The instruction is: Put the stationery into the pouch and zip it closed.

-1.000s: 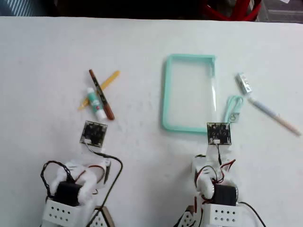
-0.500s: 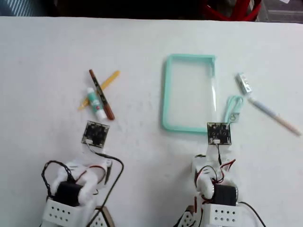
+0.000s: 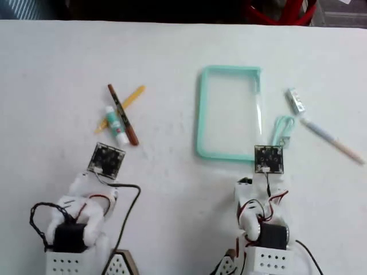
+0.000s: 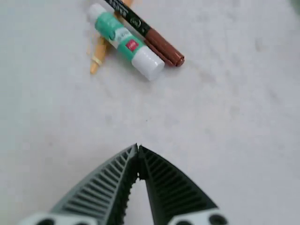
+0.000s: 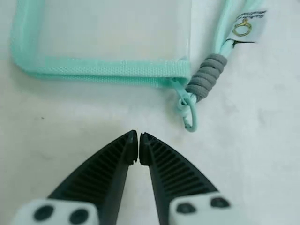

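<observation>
The pouch (image 3: 199, 114), clear with a teal rim, lies flat just right of the middle of the high view. The right gripper (image 5: 139, 137) sits at its lower right corner, fingers pressed tip to tip and holding nothing. Just beyond those tips is the teal zip pull (image 5: 188, 110), hooked to a strap (image 5: 224, 44) bound with grey cord that runs up the pouch's right side. Farther right in the high view, a small grey packet (image 3: 295, 101) and a pastel pen (image 3: 330, 136) lie end to end, well apart from the pouch.

The left gripper (image 4: 138, 150) is likewise closed tight and empty, over bare white table (image 3: 172, 46) at lower left. Near it lie a green-and-white glue stick (image 4: 124, 41), a brown pen (image 4: 161, 47) beside it and a yellow pen (image 4: 99, 54) crossing under both, left of the middle of the high view.
</observation>
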Robot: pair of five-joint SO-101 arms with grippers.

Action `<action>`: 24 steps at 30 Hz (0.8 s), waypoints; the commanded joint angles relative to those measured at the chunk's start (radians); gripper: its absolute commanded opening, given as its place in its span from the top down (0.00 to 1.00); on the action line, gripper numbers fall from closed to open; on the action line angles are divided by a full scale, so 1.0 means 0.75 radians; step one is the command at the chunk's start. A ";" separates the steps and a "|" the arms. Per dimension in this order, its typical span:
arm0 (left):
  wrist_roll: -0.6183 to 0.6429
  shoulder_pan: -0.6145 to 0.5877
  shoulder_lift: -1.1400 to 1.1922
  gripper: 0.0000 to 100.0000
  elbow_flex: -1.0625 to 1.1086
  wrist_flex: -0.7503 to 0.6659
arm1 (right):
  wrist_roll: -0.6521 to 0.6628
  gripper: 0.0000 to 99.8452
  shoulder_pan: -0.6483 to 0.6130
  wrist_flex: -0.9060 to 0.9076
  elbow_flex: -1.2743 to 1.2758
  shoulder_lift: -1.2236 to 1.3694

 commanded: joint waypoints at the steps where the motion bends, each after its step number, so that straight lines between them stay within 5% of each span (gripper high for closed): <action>1: -0.041 0.042 0.003 0.97 -0.178 -0.074 | -0.004 0.98 0.111 -0.087 -0.025 -0.019; 7: -0.051 0.394 0.003 0.97 -0.268 -0.313 | 0.035 0.98 0.175 -0.165 -0.117 -0.019; 14: -0.012 0.729 0.005 0.97 -0.262 -0.591 | 0.691 0.98 0.251 -0.140 -0.039 -0.019; 21: -0.037 0.750 0.017 0.97 0.002 -0.921 | 0.681 0.98 0.269 -0.154 -0.018 -0.017; 24: -0.057 0.750 0.099 0.97 0.045 -0.914 | 0.685 0.97 0.228 -0.114 -0.018 -0.017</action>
